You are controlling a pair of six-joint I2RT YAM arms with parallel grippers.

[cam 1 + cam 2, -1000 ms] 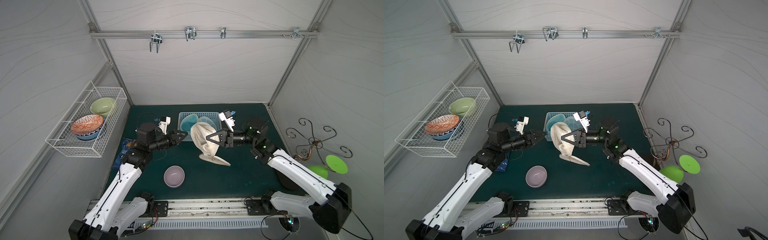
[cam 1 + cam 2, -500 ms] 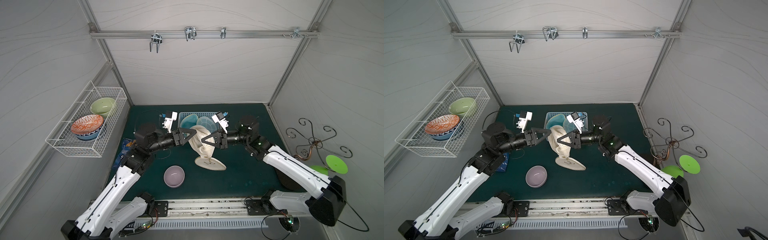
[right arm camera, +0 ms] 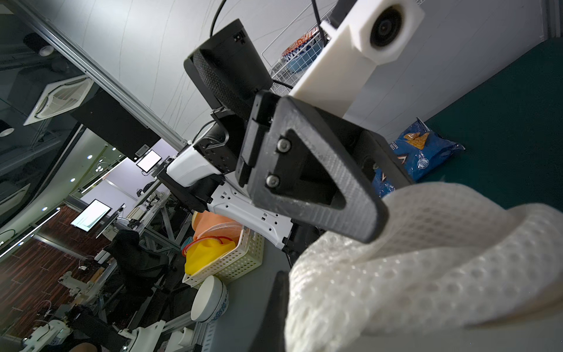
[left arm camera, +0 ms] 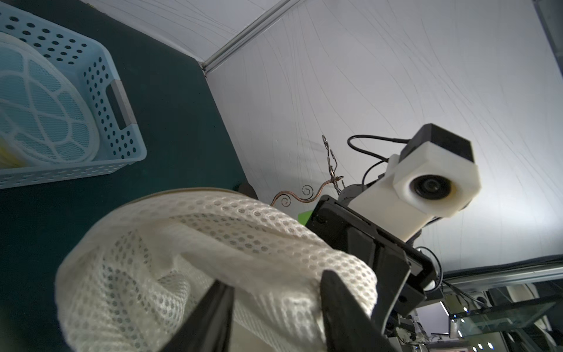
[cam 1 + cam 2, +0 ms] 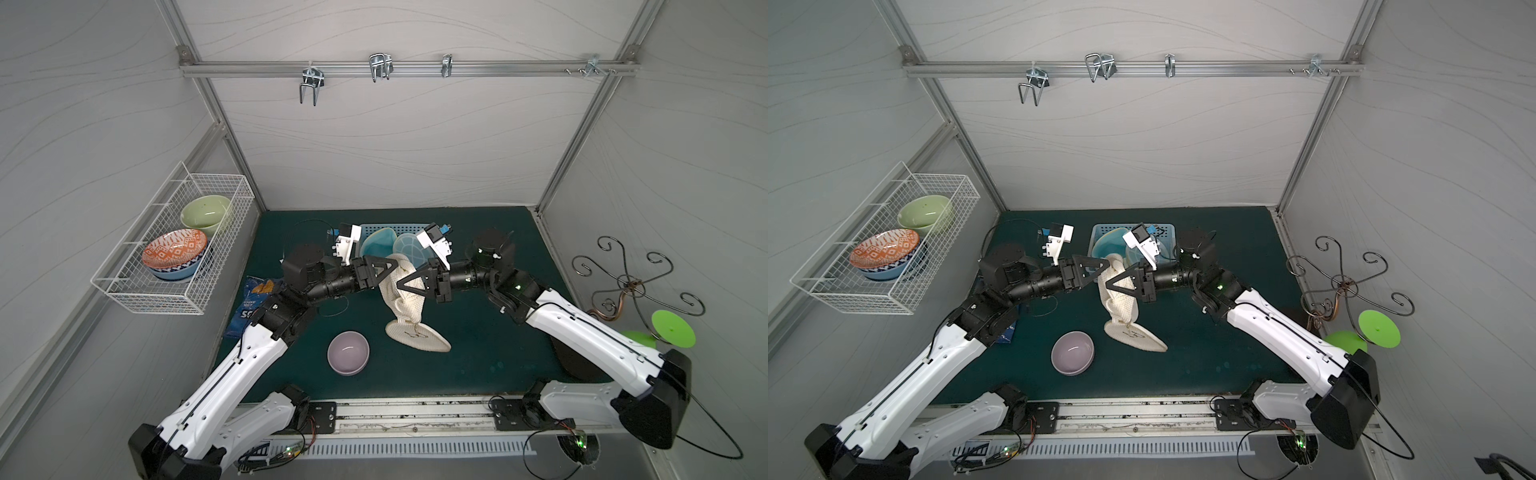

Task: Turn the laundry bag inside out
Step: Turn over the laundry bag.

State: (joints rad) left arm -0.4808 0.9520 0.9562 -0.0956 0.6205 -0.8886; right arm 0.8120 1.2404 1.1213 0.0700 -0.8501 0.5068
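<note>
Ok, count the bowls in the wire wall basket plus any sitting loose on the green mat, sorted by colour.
Green bowl, in the wire basket: 1
Orange patterned bowl, same basket: 1
Blue bowl, under the orange one: 1
Lilac bowl, on the mat: 1
Total: 4

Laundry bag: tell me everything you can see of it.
The laundry bag is cream-white honeycomb mesh, soft and crumpled. It hangs between both arms, upper part bunched, its flat oval lower end hanging above the dark green mat. The right gripper is shut on its upper folds; the left gripper straddles a fold, jaws apart. A small dark mark shows on the lower end.
</note>
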